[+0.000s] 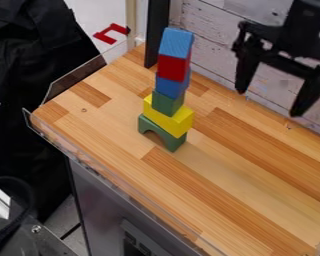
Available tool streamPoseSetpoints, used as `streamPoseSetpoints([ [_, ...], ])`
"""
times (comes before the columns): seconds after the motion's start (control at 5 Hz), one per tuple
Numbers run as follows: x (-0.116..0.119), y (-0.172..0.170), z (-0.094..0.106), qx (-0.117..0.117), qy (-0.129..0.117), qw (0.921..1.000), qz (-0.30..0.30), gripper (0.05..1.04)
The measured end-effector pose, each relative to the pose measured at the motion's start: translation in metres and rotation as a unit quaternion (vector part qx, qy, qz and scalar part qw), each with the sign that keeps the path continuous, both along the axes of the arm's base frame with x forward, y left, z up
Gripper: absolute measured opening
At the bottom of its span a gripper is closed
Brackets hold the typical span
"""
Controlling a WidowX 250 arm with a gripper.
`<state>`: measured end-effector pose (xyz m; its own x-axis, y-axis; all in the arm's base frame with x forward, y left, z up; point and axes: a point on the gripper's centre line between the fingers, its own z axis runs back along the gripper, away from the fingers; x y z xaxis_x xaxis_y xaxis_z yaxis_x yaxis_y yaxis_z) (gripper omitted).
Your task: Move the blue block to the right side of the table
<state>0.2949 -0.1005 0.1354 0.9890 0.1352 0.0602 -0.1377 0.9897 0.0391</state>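
Observation:
My gripper (pixel 266 102) hangs at the upper right, above the table's back edge, its two fingers spread wide with nothing between them. To its left stands a tower of blocks. On top is a light blue block (pixel 176 42), resting on a red block (pixel 173 67). Under the red one sits a darker blue block (pixel 171 86), then a small green block (pixel 167 103), a yellow block (pixel 168 118) and a green arch (pixel 163 134) at the bottom on the wooden table (pixel 236 200). Gripper and tower are well apart.
A whitewashed plank wall (pixel 216 35) runs behind the table, with a black post (pixel 156 35) close behind the tower. A clear raised edge (pixel 76 75) borders the table's left end. Bare wood extends right of and in front of the tower.

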Motion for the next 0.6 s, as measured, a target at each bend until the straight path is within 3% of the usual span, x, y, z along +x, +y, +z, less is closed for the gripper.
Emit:
streamPoseSetpoints([
  [0.4, 0.000, 0.026, 0.047, -0.009, -0.054, 0.9983, 0.020, 1.000],
  [0.6, 0.003, 0.040, 0.060, -0.015, -0.059, 0.9975, 0.036, 1.000],
])
